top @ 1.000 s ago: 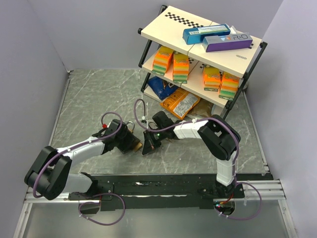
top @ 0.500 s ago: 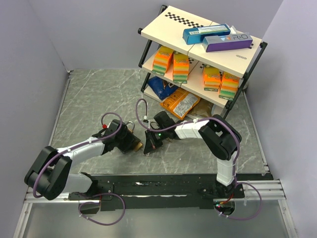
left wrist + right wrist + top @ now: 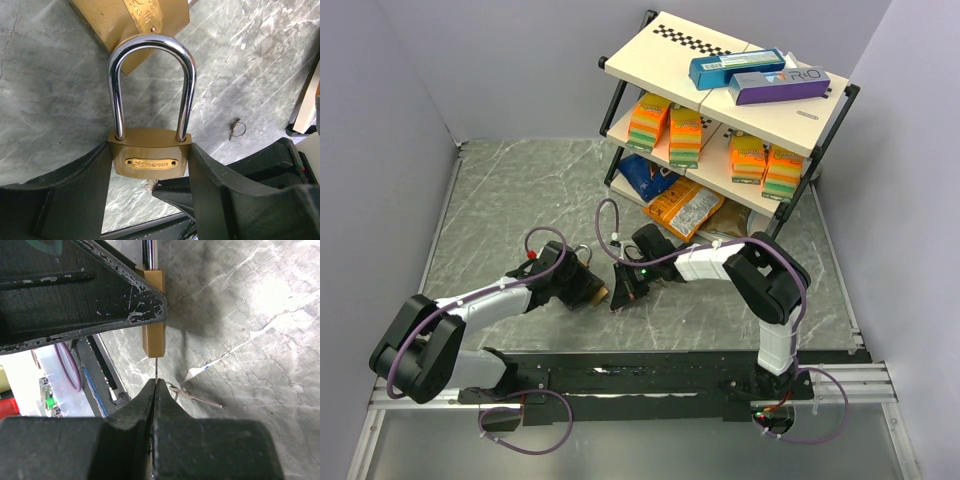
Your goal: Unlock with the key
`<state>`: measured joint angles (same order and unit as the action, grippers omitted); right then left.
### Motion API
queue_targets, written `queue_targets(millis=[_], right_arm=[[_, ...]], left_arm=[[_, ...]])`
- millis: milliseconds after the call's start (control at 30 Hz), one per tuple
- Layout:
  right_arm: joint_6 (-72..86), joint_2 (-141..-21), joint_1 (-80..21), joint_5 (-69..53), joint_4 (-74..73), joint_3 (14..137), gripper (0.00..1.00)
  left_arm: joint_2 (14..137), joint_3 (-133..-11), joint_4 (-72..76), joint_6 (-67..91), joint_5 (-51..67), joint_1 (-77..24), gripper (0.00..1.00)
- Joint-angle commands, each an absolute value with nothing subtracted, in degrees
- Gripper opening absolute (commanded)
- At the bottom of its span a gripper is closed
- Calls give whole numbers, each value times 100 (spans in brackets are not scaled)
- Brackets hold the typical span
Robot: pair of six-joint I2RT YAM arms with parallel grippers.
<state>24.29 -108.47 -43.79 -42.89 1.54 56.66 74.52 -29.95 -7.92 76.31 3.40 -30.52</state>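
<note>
My left gripper (image 3: 590, 290) is shut on a brass padlock (image 3: 151, 160), gripping its body from both sides, with the silver shackle (image 3: 150, 85) closed and pointing away. My right gripper (image 3: 156, 382) is shut on the key (image 3: 156, 367). The thin blade runs straight from the fingertips into the bottom of the padlock (image 3: 152, 315). In the left wrist view the key (image 3: 148, 186) shows just under the padlock's body, beside the right finger's tip. In the top view both grippers meet tip to tip at the padlock (image 3: 601, 293), near the table's front middle.
A second brass padlock (image 3: 135, 25) lies on the marble table just beyond the held one. A small key ring (image 3: 237, 128) lies to its right. A spare key (image 3: 197, 398) lies beside my right fingers. A wire shelf (image 3: 720, 120) with boxes and snack bags (image 3: 680, 205) stands at the back right.
</note>
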Motion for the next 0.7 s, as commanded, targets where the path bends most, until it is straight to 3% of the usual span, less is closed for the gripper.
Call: queue_targets(millis=[0,667], right_arm=[[2303,-10512,-4324,-4219,439,5660,0],[2347,-10441,-4280,-4219,624,5625,0]], left_arm=[[7462,-2988,-580,7875,527,-3094,1],[7515,-2944,-527,7875,598,-3103,1]])
